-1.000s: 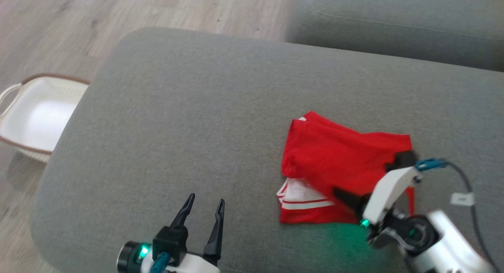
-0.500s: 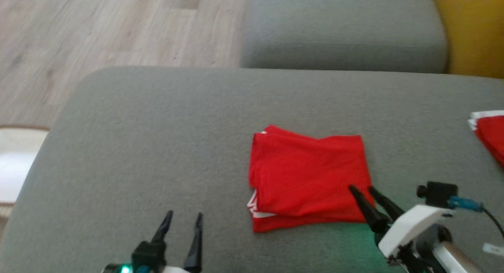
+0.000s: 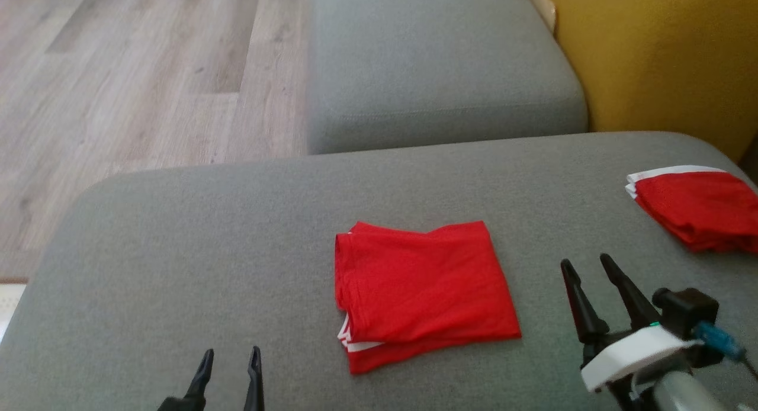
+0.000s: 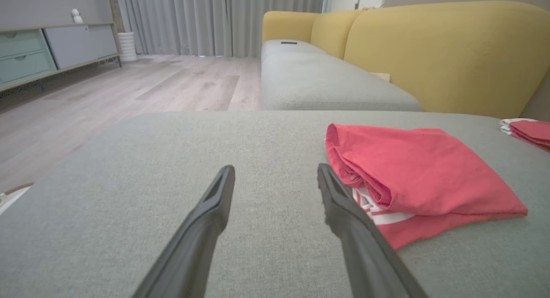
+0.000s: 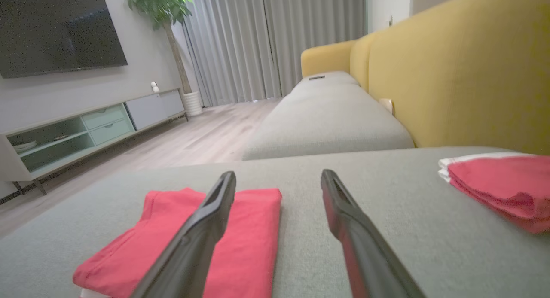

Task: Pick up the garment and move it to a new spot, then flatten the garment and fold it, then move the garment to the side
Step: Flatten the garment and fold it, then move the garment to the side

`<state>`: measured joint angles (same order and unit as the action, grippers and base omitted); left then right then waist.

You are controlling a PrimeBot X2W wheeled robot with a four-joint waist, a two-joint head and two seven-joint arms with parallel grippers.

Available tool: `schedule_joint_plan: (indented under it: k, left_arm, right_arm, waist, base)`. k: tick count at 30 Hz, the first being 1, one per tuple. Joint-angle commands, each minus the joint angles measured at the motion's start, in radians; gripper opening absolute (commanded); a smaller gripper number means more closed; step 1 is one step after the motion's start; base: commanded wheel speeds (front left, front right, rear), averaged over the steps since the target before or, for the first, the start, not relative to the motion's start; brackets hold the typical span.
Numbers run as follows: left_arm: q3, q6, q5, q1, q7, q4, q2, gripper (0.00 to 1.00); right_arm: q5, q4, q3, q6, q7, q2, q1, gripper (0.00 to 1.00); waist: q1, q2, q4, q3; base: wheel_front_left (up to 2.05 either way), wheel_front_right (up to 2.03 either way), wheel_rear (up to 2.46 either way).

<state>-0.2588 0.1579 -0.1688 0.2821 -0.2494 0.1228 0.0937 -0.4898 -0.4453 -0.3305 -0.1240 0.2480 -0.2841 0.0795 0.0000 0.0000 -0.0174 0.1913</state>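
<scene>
Garment: a red garment (image 3: 420, 292) is seen folded into a flat, roughly square packet. It is laid on the grey cushion (image 3: 207, 233), about at the cushion's middle and a little toward its right half.
Trim: white striped trim (image 3: 355, 344) is exposed between the folded layers, at the corner turned toward the cushion's front left.
Contact: the garment is touched by neither claw.
Right claw: the right claw (image 3: 585, 260) is held over the cushion's front right part, near the garment's right edge but apart from it. Its jaws are spread wide and nothing is gripped. In the right wrist view the garment's right part and bare cushion are framed between its fingers (image 5: 202, 229).
Left claw: the left claw (image 3: 231, 350) is held well above the cushion's front left part. Its jaws are likewise spread wide, and nothing is held.
Second garment: another folded red piece (image 3: 699, 206) with a white edge is laid at the cushion's right edge, well apart from the first.
Beyond the cushion: a second grey seat (image 3: 426, 61) is set against the cushion's far side. A yellow backrest (image 3: 651, 55) is raised past the cushion's far right corner. Wooden floor (image 3: 118, 73) is seen past its far left side.
</scene>
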Motion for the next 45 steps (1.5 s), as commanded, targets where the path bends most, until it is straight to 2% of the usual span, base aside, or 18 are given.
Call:
schedule_joint_plan:
  k: [1,5,10,45]
  left_arm:
    - [0.045,0.001,0.013,-0.033,-0.012,-0.051,-0.006,1.0]
    - [0.062,0.007,0.046,0.005,-0.012,-0.094,-0.015,1.0]
    - [0.072,0.009,0.087,0.039,-0.012,-0.117,-0.022,1.0]
    - [0.107,-0.019,0.133,0.063,-0.012,-0.106,-0.037,1.0]
  right_arm:
    - [0.052,0.063,0.019,-0.007,0.013,0.013,-0.018,1.0]
    - [0.18,0.155,0.098,-0.007,0.013,0.084,-0.13,1.0]
    - [0.265,0.179,0.108,-0.007,0.014,0.126,-0.215,1.0]
    - [0.312,0.209,0.119,-0.007,0.014,0.155,-0.247,1.0]
  waist:
    - [0.0,0.0,0.011,0.015]
    - [0.0,0.0,0.012,0.035]
    - [0.0,0.0,0.005,0.049]
    - [0.0,0.0,-0.019,0.042]
  base:
    - [0.0,0.0,0.0]
    - [0.0,0.0,0.0]
    - [0.0,0.0,0.0]
    - [0.0,0.0,0.0]
